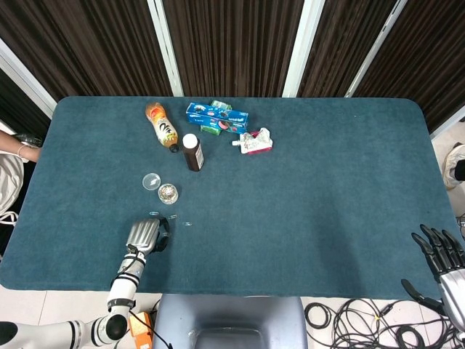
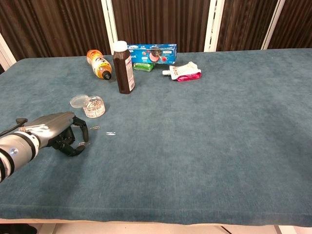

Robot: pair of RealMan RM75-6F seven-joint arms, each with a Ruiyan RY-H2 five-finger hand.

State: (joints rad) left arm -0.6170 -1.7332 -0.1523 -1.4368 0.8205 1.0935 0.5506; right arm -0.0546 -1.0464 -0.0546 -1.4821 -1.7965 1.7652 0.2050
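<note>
My left hand (image 2: 61,134) curled over one paper clip (image 2: 83,144), seemingly pinched; three clips (image 2: 111,133) left outside open jar (image 2: 93,107); right hand (image 1: 443,254) spread, idle

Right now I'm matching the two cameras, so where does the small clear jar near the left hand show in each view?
Head view: the clear jar sits left of centre, just above the left hand.
Chest view: the clear jar is at left, beyond the left hand.
Shared landmark: the brown bottle stands upright beyond the jar in both.

Brown bottle (image 2: 124,68) upright; orange bottle (image 2: 99,64), blue box (image 2: 153,52), pink pouch (image 2: 185,72) lying
</note>
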